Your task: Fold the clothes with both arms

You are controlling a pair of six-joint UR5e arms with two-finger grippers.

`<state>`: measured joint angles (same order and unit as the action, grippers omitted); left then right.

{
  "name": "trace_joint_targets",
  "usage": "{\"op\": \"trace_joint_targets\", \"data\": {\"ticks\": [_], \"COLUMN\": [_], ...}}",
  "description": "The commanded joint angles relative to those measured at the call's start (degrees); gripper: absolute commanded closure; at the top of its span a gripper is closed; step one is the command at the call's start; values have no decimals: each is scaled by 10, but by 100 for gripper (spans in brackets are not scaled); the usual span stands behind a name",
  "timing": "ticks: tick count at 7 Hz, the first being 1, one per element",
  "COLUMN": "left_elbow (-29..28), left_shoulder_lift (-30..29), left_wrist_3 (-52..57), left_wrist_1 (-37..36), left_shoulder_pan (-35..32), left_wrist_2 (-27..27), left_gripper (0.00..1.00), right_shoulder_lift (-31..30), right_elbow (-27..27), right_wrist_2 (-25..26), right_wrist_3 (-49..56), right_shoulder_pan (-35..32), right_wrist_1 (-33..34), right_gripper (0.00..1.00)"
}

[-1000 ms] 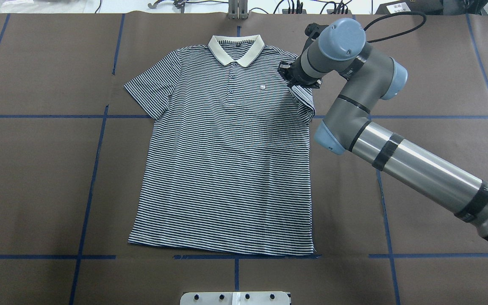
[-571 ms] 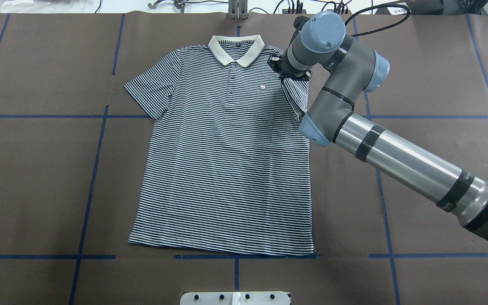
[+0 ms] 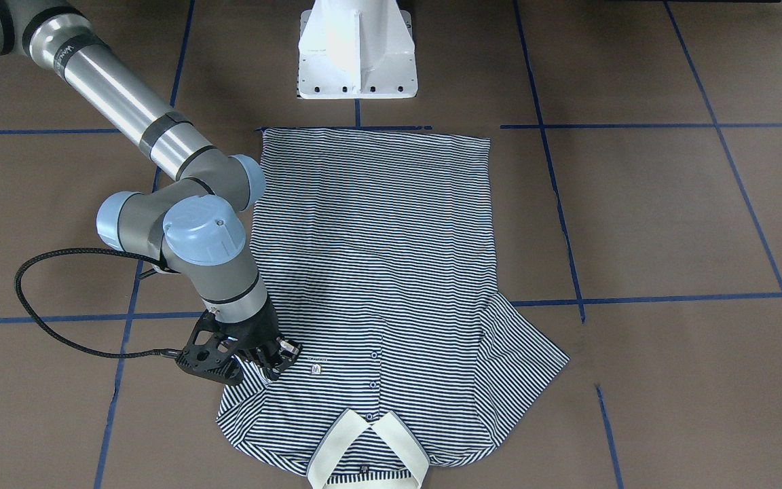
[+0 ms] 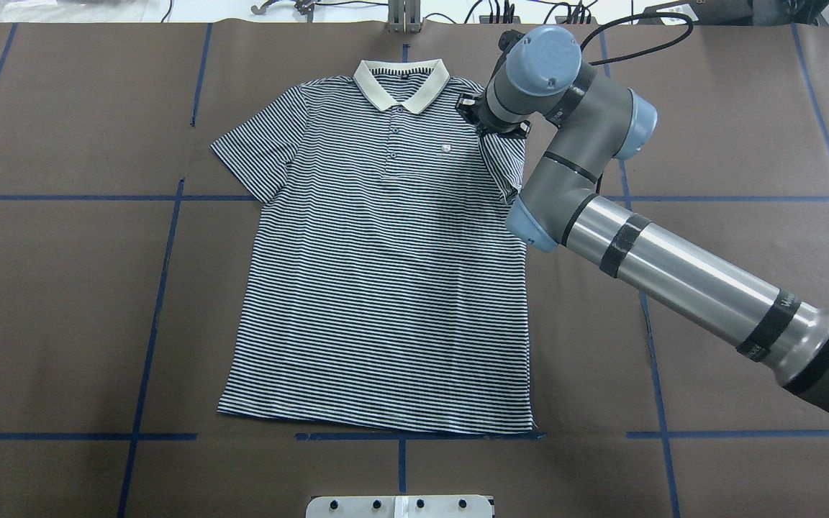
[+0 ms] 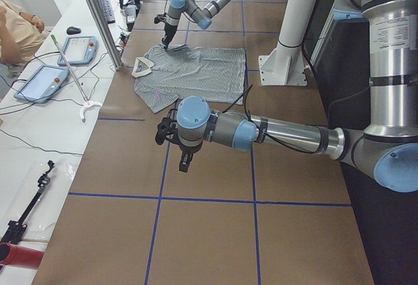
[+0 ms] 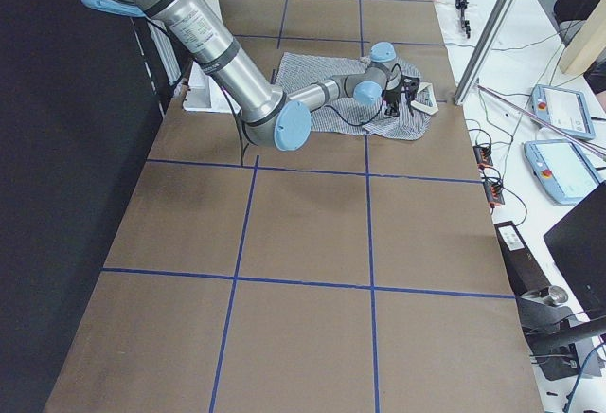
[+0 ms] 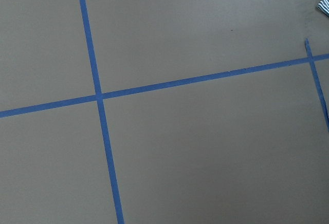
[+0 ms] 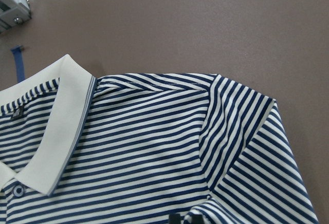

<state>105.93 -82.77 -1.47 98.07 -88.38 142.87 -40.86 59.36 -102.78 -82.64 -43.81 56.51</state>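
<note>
I read the right gripper (image 4: pixel 490 128) as clamped on the sleeve edge of the polo shirt (image 4: pixel 386 288). Shirt body lies flat to its left, long axis running back toward the base. Left gripper (image 5: pixel 185 163) is well off the cloth, can't tell its opening. Right arm is nearer.

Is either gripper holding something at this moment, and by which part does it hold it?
The right gripper holds the polo shirt by the edge of its sleeve; the left gripper holds nothing.

Nothing is legible; the polo shirt (image 4: pixel 386 288) bears an unreadable chest logo (image 4: pixel 445 150).
</note>
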Motion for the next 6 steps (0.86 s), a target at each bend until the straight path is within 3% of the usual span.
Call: {"op": "trace_joint_targets", "data": {"ticks": [1, 3, 4, 6], "left_elbow": [-4, -5, -7, -36], "left_shoulder_lift": [-1, -9, -42, -145], "left_wrist_3": [0, -41, -137, -340], "left_wrist_1": [42, 70, 113, 164], "left_shoulder_pan": [0, 22, 79, 183], "left_wrist_2": [0, 17, 15, -10], "left_gripper": [0, 0, 0, 0], "right_shoulder_lift": [3, 3, -15, -147], "right_elbow": [1, 29, 56, 185], "right_wrist_2": [39, 29, 2, -56], "right_wrist_3": [-2, -4, -3, 2], "right_shoulder_pan": [16, 15, 9, -40], "right_wrist_1": [0, 0, 0, -3], "right_gripper": [0, 0, 0, 0]}}
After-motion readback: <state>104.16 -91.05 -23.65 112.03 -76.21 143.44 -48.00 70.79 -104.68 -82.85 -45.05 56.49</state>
